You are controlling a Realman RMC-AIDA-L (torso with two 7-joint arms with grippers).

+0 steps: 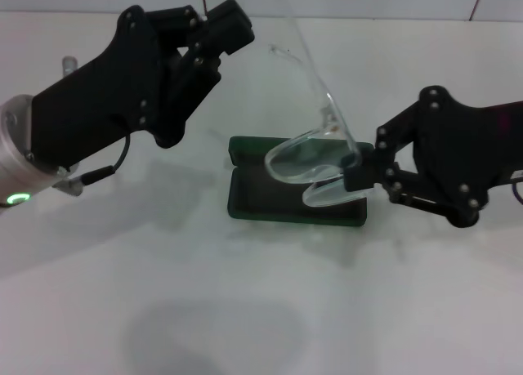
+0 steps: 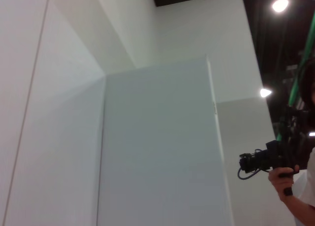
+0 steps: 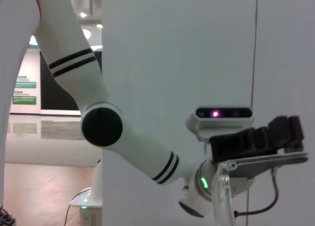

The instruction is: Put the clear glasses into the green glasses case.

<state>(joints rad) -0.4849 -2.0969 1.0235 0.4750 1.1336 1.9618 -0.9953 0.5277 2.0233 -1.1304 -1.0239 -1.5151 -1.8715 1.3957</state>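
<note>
The green glasses case [image 1: 260,200] lies open on the white table, dark lining up, near the middle of the head view. High above its right half hang the clear glasses [image 1: 304,158], lenses down and tilted, one thin arm rising up and back. My right gripper [image 1: 358,177] is shut on their right end. My left gripper [image 1: 227,33] is raised high at the left, well clear of the case. In the right wrist view a piece of the clear glasses [image 3: 222,196] shows close up, with the left gripper [image 3: 275,135] behind it.
White table [image 1: 245,310] spreads around the case, with a white wall behind it. The small grey object [image 1: 69,64] at the far left is the camera on my left arm. A person holding a camera [image 2: 275,159] shows in the left wrist view.
</note>
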